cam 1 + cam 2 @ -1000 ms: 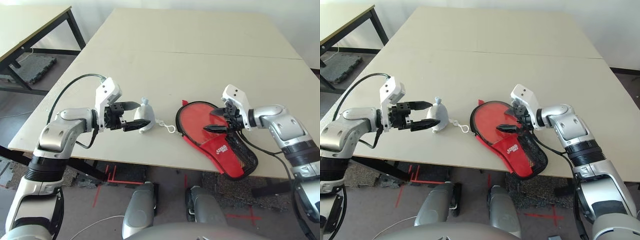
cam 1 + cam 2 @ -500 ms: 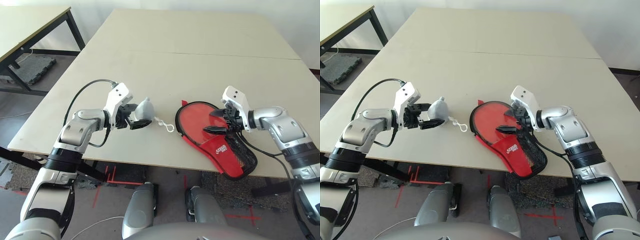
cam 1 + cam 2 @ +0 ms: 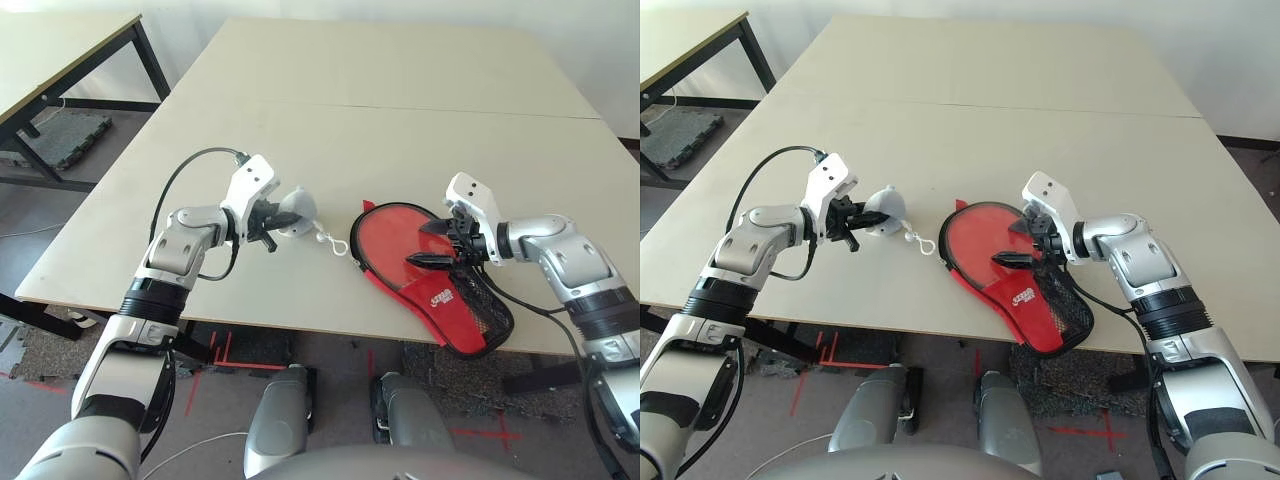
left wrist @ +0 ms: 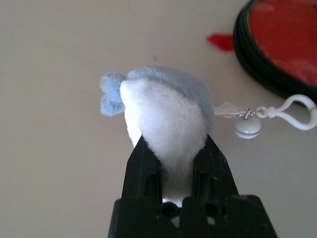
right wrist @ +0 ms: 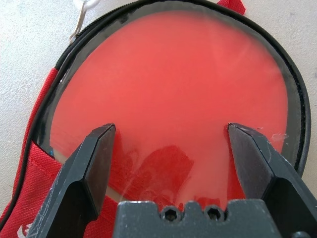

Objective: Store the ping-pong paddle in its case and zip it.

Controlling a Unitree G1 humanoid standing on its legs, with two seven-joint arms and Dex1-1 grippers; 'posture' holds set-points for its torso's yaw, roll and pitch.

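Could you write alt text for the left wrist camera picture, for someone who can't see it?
Two black gripper fingers pinch a small grey-white plush toy above a beige table. A white clip dangles beside it, near the black-rimmed red case.

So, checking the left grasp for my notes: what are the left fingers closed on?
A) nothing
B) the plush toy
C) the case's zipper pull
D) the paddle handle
B: the left wrist view shows the black fingers pinching the grey-white plush toy, beside the case.
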